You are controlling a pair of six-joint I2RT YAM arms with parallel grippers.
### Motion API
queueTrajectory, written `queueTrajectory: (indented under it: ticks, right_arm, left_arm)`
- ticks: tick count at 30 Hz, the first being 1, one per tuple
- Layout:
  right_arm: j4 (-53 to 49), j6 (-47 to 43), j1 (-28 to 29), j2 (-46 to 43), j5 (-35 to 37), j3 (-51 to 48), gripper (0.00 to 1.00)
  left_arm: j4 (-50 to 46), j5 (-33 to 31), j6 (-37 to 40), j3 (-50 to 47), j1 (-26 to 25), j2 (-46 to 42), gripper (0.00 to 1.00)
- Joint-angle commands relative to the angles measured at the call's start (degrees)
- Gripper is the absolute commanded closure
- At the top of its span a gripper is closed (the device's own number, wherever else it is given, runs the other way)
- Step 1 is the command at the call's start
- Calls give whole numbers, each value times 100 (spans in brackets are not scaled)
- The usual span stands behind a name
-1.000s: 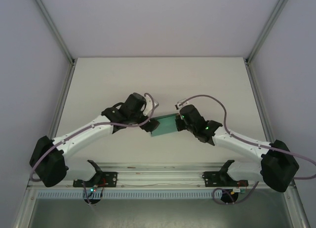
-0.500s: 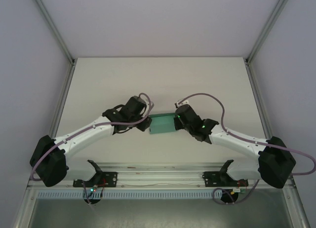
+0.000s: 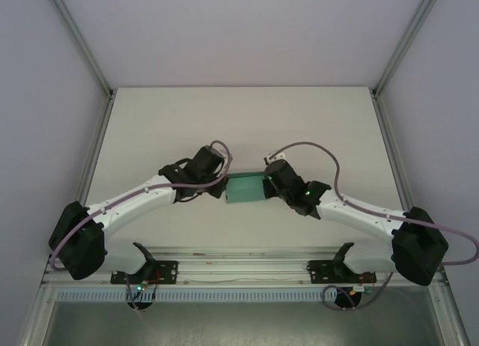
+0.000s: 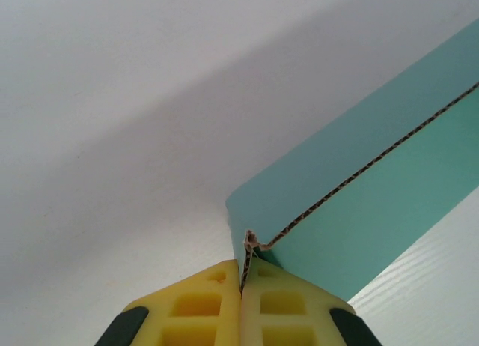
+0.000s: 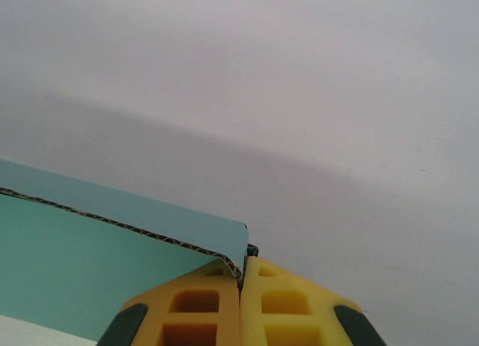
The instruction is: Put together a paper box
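Pinching one corner of the paper box (image 4: 359,204), the left claw (image 4: 241,275) has its two yellow fingers pressed together on the card, with only the thin brown fluted edge between them. The right claw (image 5: 241,277) grips the opposite end the same way: its yellow fingers are clamped on a corner, and the fluted edge runs away leftward from its tips.

Both wrist views show two teal faces meeting along that raw corrugated edge, one lit and one in shade. Neither view looks inside the box, so I cannot tell whether it contains anything.

The top view gives what the wrist cameras miss. The box is a small teal rectangle spanning the gap between the claws, its long side running left to right, over the middle of the pale counter (image 3: 239,121). From there it reads as a narrow darker strip above a lighter face. Whether it touches the counter or hangs just above it I cannot tell. Both white arms reach inward from the near edge with elbows bent, trailing purple-grey cables.
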Motion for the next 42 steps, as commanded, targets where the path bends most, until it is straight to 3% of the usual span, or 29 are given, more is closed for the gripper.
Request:
queueTrajectory:
  ticks: [1, 10, 12, 19, 25, 28, 34, 39, 42]
  right_arm:
    - [-474, 10, 100, 94, -5, -112, 99]
    - [-935, 133, 565, 231, 902, 80, 100]
    - [-1008, 165, 680, 301, 1017, 118, 100]
    - [-935, 372, 780, 389, 1085, 109, 100]
    - [-759, 653, 857, 365, 1028, 82, 100]
    - [-660, 762, 894, 397, 1059, 50, 100]
    - [-591, 906, 937, 559, 1010, 48, 100]
    - [-609, 949, 950, 576, 1013, 12, 100]
    - [-593, 995, 952, 532, 1000, -52, 100]
  left_arm:
    - [-172, -249, -97, 232, -4, 35, 100]
    - [-791, 860, -1313, 525, 45, 202, 100]
    - [-1146, 1016, -1400, 726, 123, 212, 100]
    - [-996, 2040, -1964, 759, 326, 229, 100]
    - [-939, 2207, -2419, 878, 365, 417, 100]
    - [-936, 1943, -2610, 793, 357, 491, 100]
    - [8, 2471, -3302, 189, 372, 336, 100]
    - [-508, 2354, -3048, 472, 470, 347, 100]
    - [-618, 2728, -2954, 656, 638, 352, 100]
